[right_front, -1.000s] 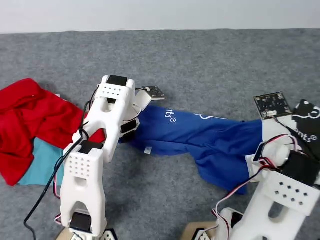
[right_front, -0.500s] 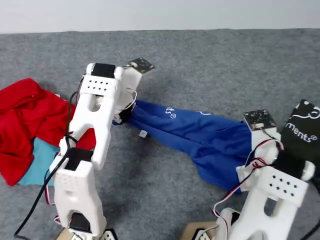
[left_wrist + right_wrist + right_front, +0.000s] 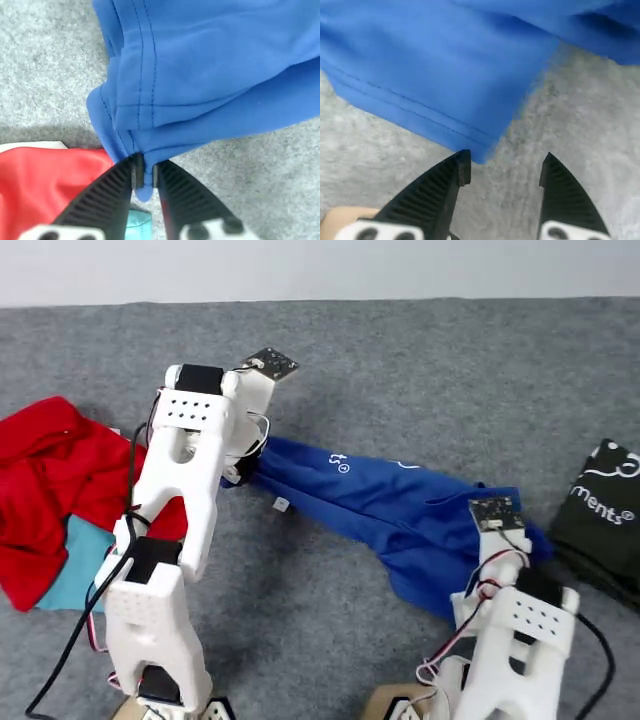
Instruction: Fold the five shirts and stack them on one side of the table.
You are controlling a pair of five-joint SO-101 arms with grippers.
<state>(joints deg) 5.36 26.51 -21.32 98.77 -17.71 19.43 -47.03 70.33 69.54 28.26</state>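
The left gripper [image 3: 143,175] is clamped on a bunched corner of the blue shirt [image 3: 400,510], which stretches across the middle of the gray tabletop [image 3: 420,370]. The right gripper [image 3: 506,162] hangs with its fingers apart just over the shirt's hem, toward the near edge. A crumpled red shirt [image 3: 60,470] lies over a teal shirt [image 3: 85,570] at the left edge, and a black shirt [image 3: 600,510] lies at the right edge.

Blue shirt [image 3: 400,510]: unfolded, stretched diagonally across the centre. Red shirt [image 3: 60,480]: crumpled at the high view's left edge, overlying a teal shirt [image 3: 85,565]. Black shirt [image 3: 600,515]: white print, folded at the right edge.
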